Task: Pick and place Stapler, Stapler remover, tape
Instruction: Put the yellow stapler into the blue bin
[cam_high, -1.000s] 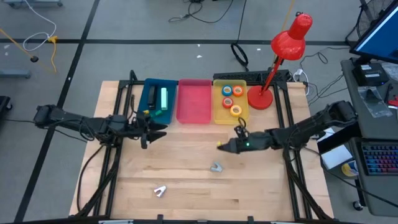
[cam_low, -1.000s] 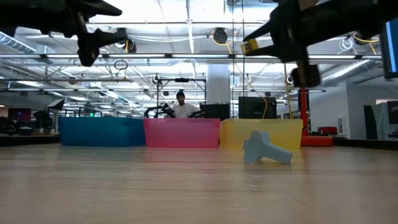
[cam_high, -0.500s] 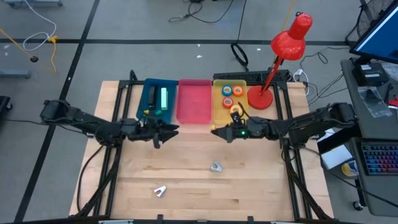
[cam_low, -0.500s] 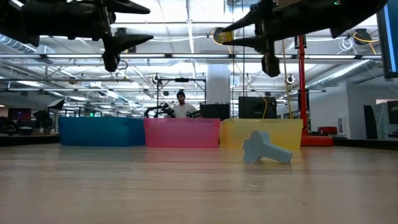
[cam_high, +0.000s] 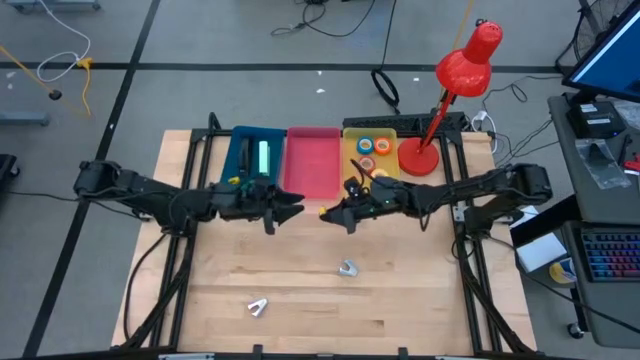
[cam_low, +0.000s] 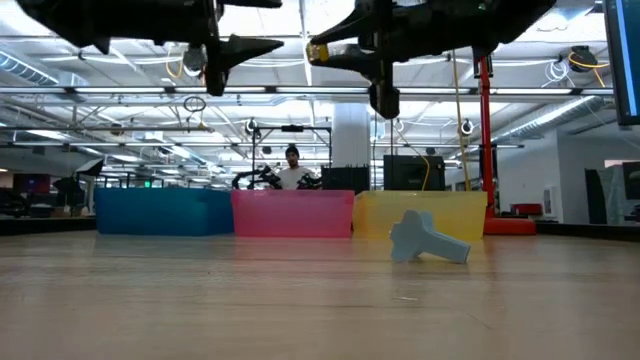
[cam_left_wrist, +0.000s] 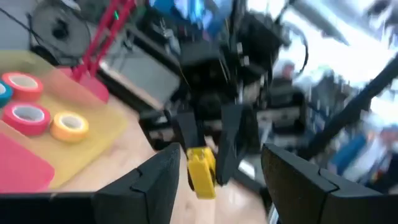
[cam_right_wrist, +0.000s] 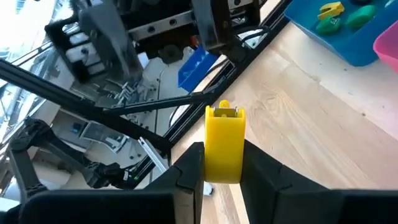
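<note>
Both arms reach inward above the table's middle, nearer its far edge. The left gripper (cam_high: 290, 209) is spread empty; the right gripper (cam_high: 330, 212) clamps a yellow stapler (cam_right_wrist: 224, 144).

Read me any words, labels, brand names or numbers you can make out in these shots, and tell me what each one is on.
No text can be read in any view.
Yellow stapler in the right end effector: no visible label.
Tape rolls in the yellow bin: no print visible.
Monitor and keyboard at the table's right: too small to read.
Equipment in the room behind: too blurred to read.
</note>
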